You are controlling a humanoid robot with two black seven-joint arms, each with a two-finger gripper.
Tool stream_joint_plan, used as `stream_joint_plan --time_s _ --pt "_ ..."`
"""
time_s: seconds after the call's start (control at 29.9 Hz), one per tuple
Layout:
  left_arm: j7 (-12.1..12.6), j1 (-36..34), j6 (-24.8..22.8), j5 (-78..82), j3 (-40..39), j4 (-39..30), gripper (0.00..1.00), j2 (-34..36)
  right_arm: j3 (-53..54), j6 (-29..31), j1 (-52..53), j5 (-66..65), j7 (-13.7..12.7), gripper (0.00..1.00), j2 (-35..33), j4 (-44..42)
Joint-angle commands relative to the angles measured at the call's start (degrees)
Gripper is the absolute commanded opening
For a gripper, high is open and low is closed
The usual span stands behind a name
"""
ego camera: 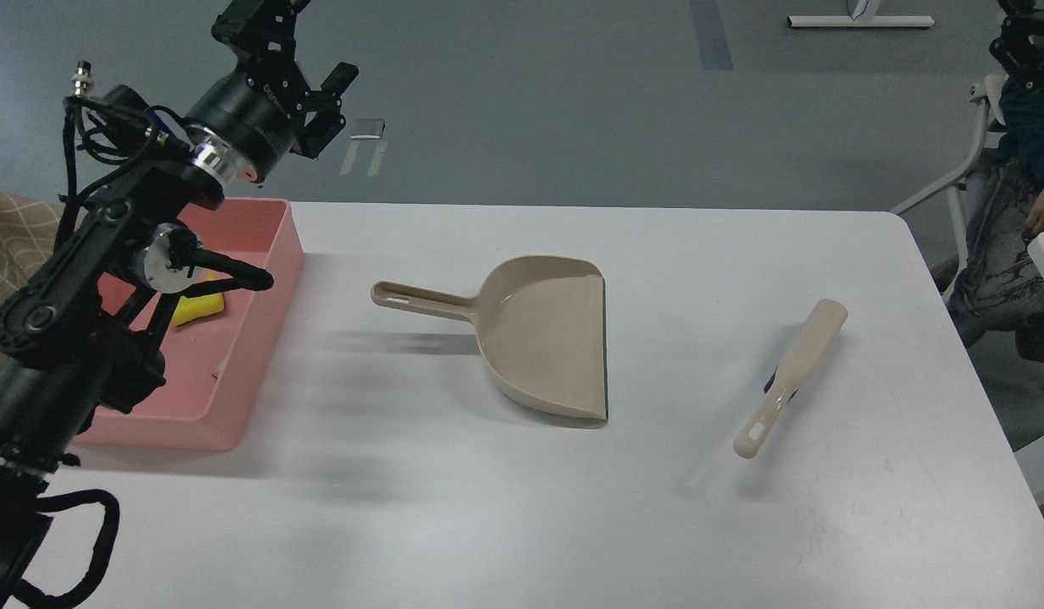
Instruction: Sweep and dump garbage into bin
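Note:
The pink bin [264, 338] stands at the table's left edge. The yellow sponge [202, 309] lies inside it, partly hidden behind my left arm. I cannot make out the stick-like scrap. My left gripper [306, 42] is raised high above the bin's far end, open and empty, with one finger cut off by the top edge. My right gripper [1025, 38] is lifted to the top right corner, off the table, small and dark. The beige dustpan [543, 338] lies empty at the table's middle. The beige brush [791, 376] lies to its right.
A person sits by a white chair [966, 169] past the table's right edge. A beige checked cloth [14, 237] shows at the left behind the bin. The grey floor lies beyond the table's far edge.

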Motion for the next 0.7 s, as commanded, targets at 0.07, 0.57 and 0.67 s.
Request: stream_joint_plan --time_s 0.07,0.57,0.67 --pt "-5.21 -6.15 -6.01 0.00 0.81 12.49 0.98 -5.01 -0.02 1.43 6.33 2.49 0.81 0.96 10.27 -11.14" --pt "-8.03 -5.99 -11.44 -4.83 5.02 22.45 0.98 -9.06 -7.05 8.88 2.29 1.53 3.36 0.97 20.92 -20.82" --pt "-8.03 -5.99 -11.44 -4.92 5.47 22.54 0.98 -10.03 -6.88 8.88 2.55 1.70 3.36 0.99 21.71 -20.82"
